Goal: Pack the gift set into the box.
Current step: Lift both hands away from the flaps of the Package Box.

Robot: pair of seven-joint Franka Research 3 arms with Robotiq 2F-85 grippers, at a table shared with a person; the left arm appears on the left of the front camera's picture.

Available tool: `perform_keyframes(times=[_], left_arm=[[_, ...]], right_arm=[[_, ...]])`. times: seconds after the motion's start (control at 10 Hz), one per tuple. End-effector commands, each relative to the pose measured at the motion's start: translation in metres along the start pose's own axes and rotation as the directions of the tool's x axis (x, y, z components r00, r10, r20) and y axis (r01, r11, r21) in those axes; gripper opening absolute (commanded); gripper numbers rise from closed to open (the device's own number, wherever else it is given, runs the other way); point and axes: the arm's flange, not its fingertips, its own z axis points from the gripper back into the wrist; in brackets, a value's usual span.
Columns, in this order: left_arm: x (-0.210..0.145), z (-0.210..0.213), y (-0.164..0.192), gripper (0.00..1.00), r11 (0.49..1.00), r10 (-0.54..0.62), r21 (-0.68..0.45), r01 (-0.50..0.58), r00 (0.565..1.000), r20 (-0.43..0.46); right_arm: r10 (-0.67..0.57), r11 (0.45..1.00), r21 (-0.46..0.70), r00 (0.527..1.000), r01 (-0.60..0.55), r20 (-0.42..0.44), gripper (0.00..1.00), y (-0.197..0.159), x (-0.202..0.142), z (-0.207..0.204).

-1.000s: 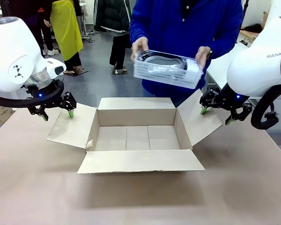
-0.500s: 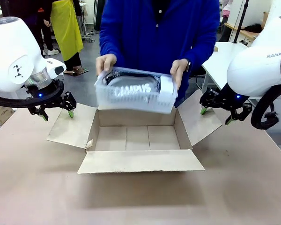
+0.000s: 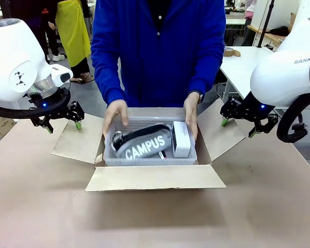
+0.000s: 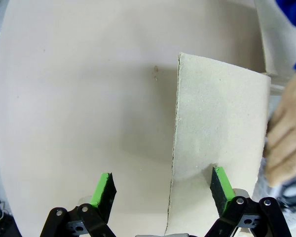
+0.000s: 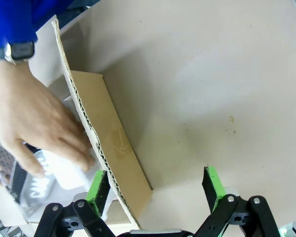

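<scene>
— As I look across the table (image 3: pixel 36 217), I see the box (image 3: pixel 155 178) with its flaps folded open. The gift set?
— Its grey tray (image 3: pixel 150 158) is down inside the box, a person's hand (image 3: pixel 115 114) at one end, another hand (image 3: pixel 191 111) at the other. I read "CAMPUS" on the grey item (image 3: pixel 144 146), small white box (image 3: pixel 181 139) beside it.
— Jaws?
— Left jaws spread over the left flap (image 4: pixel 217 123), right jaws spread over the right flap (image 5: pixel 113 143); both empty.

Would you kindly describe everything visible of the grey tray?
The grey tray, plastic with mesh sides, lies roughly level inside the open cardboard box. It holds a grey item lettered "CAMPUS", a black strap and a small white box. The person's right hand and left hand grip its two ends.
</scene>
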Motion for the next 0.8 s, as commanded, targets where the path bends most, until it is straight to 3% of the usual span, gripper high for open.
perform_keyframes(times=[0.0,0.7], left_arm=[[-0.0004,0.0020,-0.0007,1.00,1.000,0.011,0.018,-0.011,1.000,0.000],[-0.0004,0.0020,-0.0007,1.00,1.000,0.011,0.018,-0.011,1.000,0.000]], right_arm=[[-0.015,1.000,-0.019,1.000,0.016,0.008,1.00,0.0017,0.0009,0.0030],[-0.015,1.000,-0.019,1.000,0.016,0.008,1.00,0.0017,0.0009,0.0030]])
